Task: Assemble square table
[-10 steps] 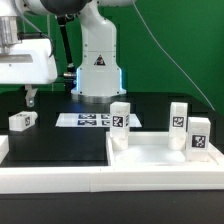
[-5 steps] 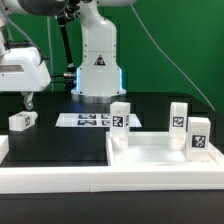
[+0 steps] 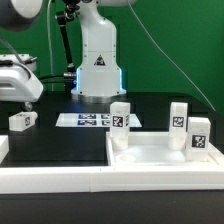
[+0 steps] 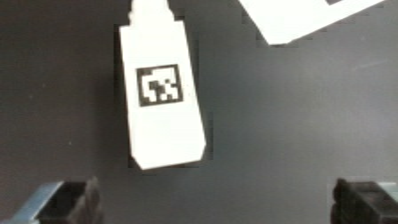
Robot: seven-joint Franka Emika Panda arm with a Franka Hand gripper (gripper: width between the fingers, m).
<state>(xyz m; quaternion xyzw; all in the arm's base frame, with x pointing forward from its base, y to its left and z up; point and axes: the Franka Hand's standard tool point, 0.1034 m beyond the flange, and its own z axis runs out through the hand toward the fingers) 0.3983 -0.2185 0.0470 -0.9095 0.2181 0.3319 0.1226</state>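
on the black table under the open, empty gripper (image 4: pixel 214 200) lies a leg (image 4: pixel 164 85), its long axis crossing the line between the jaws.

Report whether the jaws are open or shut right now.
Open. In the wrist view the gripper's two dark fingertips stand far apart, with bare black table between them; the white tagged leg lies beyond them, ungripped.

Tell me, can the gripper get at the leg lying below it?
Probably yes. The gripper hangs open over the lying leg, jaws wide, with bare table on both sides of it.
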